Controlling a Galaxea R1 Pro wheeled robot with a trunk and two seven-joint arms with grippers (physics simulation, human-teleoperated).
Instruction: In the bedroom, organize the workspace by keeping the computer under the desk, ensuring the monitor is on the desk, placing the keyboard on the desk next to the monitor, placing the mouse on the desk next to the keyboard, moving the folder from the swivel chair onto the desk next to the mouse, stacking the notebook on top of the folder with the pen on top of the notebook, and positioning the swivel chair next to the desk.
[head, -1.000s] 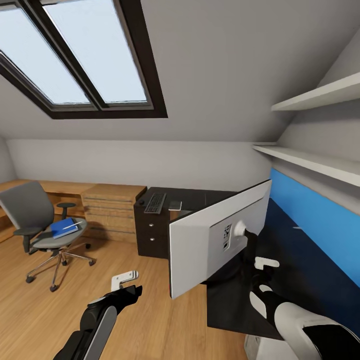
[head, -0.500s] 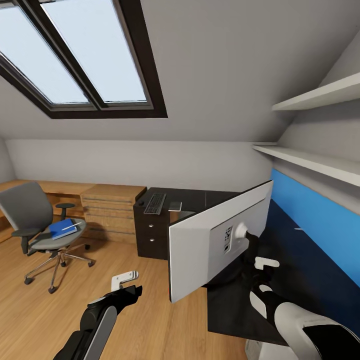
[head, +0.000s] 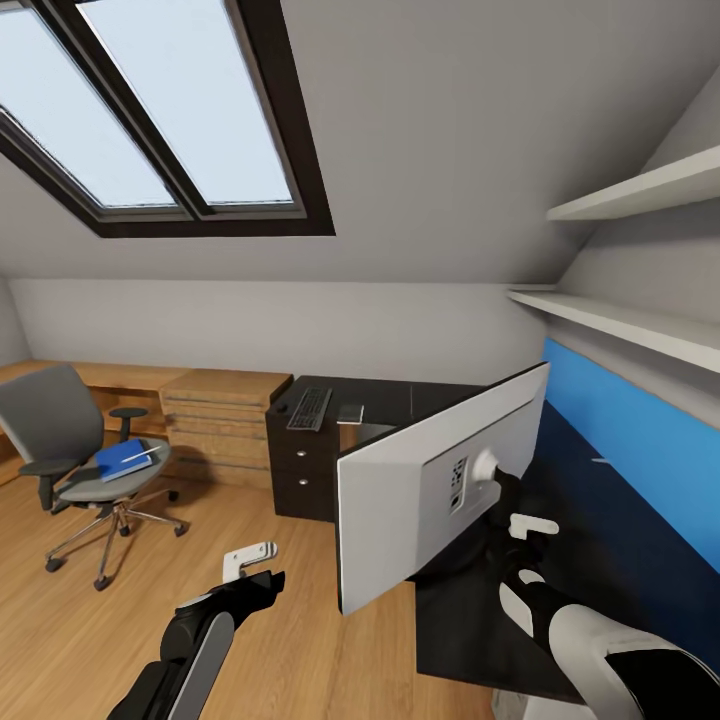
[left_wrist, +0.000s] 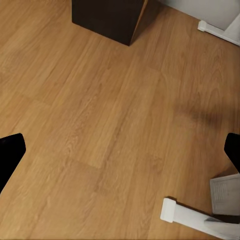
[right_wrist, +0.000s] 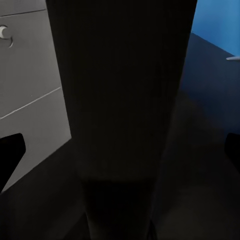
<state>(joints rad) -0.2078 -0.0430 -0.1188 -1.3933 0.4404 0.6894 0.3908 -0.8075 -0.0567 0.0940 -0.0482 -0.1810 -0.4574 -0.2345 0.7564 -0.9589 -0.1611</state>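
- Monitor (head: 420, 490) is showing its pale grey back to the head camera, tilted, over the near part of the glossy black surface (head: 620, 540); its dark stem (right_wrist: 120, 110) is running up the middle of the right wrist view.
- Right gripper (head: 505, 500) is reaching to that stem just below the round mount, with the stem standing between its fingers; how tightly they are closing on it I cannot tell.
- Left gripper (head: 262, 570) is hanging over the wooden floor (left_wrist: 100, 125), near and left of the monitor; its dark fingertips are sitting at opposite edges of the left wrist view, spread wide and holding nothing.
- Keyboard (head: 310, 406) is lying on the far end of the surface above the black drawer unit (head: 300, 468), with the notebook (head: 350, 412) just to its right.
- Swivel chair (head: 70, 460) is standing well apart on the left, carrying the folder (head: 125, 458) on its seat with the pen (head: 143, 455) on top.
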